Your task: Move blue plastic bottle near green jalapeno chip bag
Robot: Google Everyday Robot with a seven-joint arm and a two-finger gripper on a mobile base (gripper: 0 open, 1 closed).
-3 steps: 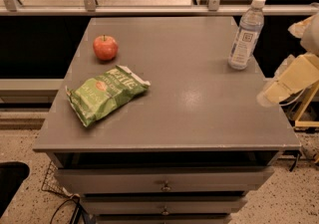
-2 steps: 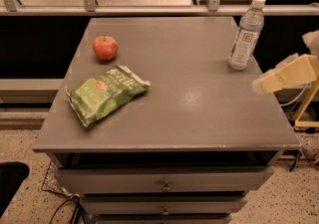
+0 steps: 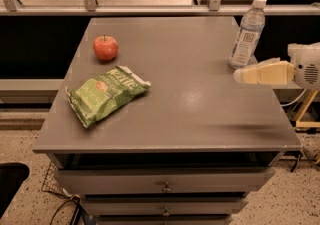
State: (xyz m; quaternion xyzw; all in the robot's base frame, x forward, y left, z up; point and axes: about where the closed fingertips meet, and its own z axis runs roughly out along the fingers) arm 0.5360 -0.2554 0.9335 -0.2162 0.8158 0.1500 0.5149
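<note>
The blue plastic bottle stands upright near the table's far right edge, with a white cap and white label. The green jalapeno chip bag lies flat at the left front of the grey table. My gripper comes in from the right edge, cream-coloured, pointing left. Its tip hangs just in front of and above the bottle's base, holding nothing. It is far to the right of the bag.
A red apple sits at the far left, behind the bag. The table has drawers under its front edge. A rail with metal posts runs behind the table. A dark object sits on the floor at bottom left.
My gripper has lowered and swung left from the right edge, turning level and coming closer to the bottle's base. The bottle, bag and apple have not moved.
</note>
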